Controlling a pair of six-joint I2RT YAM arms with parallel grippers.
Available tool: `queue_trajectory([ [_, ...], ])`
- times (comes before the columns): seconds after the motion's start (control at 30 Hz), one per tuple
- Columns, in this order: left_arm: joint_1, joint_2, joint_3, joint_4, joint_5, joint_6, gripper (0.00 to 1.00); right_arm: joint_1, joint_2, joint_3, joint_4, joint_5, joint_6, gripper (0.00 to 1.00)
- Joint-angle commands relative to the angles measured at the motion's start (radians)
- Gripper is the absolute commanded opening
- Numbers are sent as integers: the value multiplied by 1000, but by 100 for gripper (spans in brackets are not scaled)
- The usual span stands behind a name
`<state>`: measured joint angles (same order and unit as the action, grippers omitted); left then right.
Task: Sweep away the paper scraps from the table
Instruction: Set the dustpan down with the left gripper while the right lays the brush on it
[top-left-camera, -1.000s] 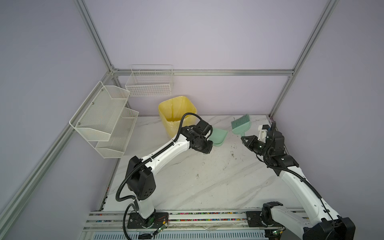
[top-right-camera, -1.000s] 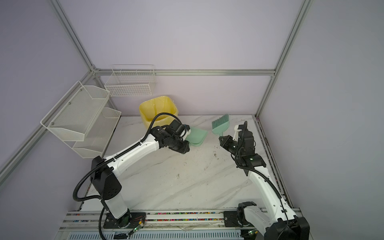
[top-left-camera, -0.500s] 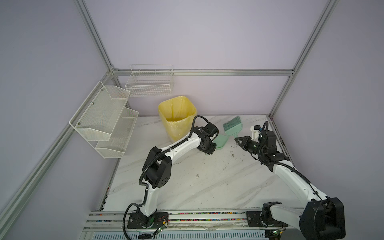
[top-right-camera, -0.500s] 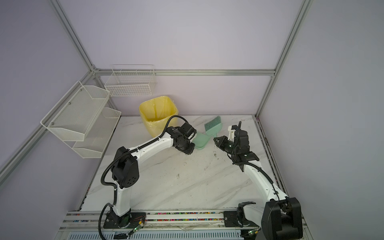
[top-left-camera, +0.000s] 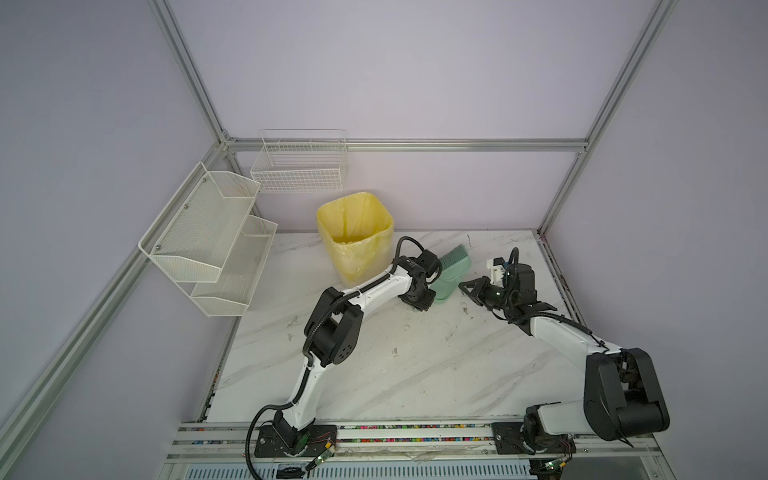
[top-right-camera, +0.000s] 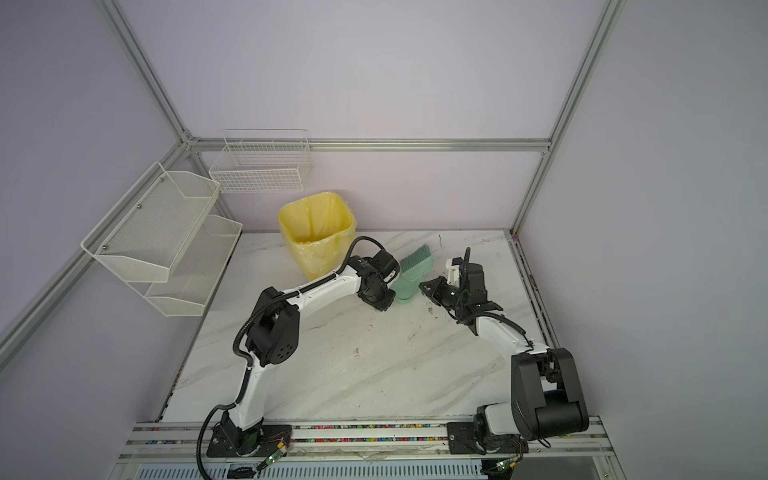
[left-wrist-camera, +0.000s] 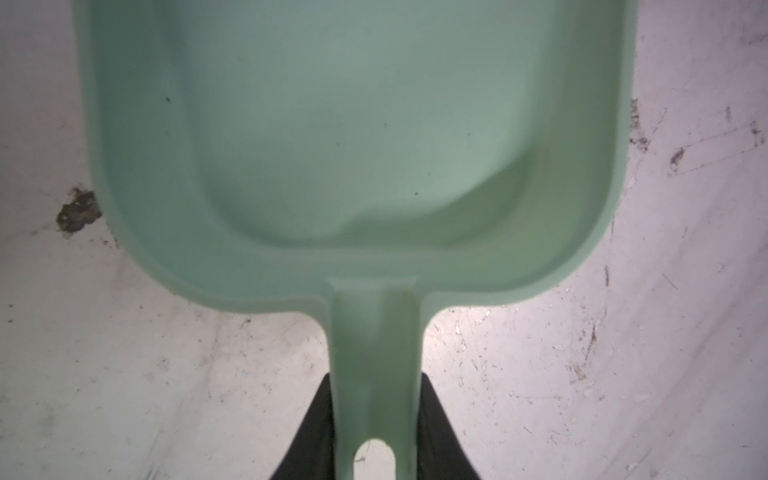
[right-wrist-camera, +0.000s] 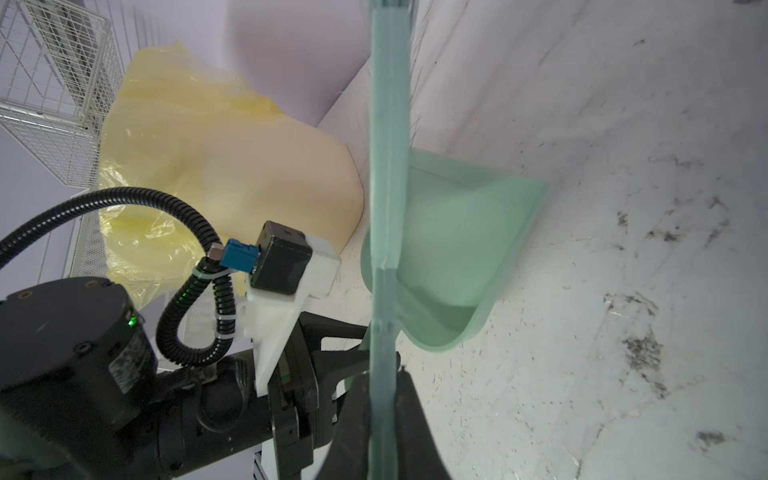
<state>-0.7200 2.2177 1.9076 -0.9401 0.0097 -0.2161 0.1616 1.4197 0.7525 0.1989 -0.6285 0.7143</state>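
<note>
The left gripper (left-wrist-camera: 376, 419) is clamped on the dustpan (left-wrist-camera: 353, 124) handle, one finger on each side. The right gripper (right-wrist-camera: 384, 419) is closed on the brush (right-wrist-camera: 388, 166) handle. In both top views the dustpan (top-left-camera: 445, 287) (top-right-camera: 405, 286) is at the far side of the table (top-left-camera: 415, 365), near the bin (top-left-camera: 355, 232) and to its right. The brush head (top-left-camera: 455, 258) is over the dustpan's far end. Dustpan-to-table contact: cannot tell. Table top scuffed, with dark specks. Location of the paper scraps: cannot be told from any view.
</note>
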Motion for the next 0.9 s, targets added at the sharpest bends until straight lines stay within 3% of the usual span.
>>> queue_trajectory([
  [0.0,19,7,137,16,22,27,9,-4,48,1,93,-47,15,0],
  [0.43,70,89,194,17,113,43,11,0,267,38,224,-117,58,0],
  [0.7,78,108,198,17,79,39,18,24,359,93,281,-134,90,0],
  [0.87,81,106,202,17,76,39,28,30,392,116,281,-146,93,0],
])
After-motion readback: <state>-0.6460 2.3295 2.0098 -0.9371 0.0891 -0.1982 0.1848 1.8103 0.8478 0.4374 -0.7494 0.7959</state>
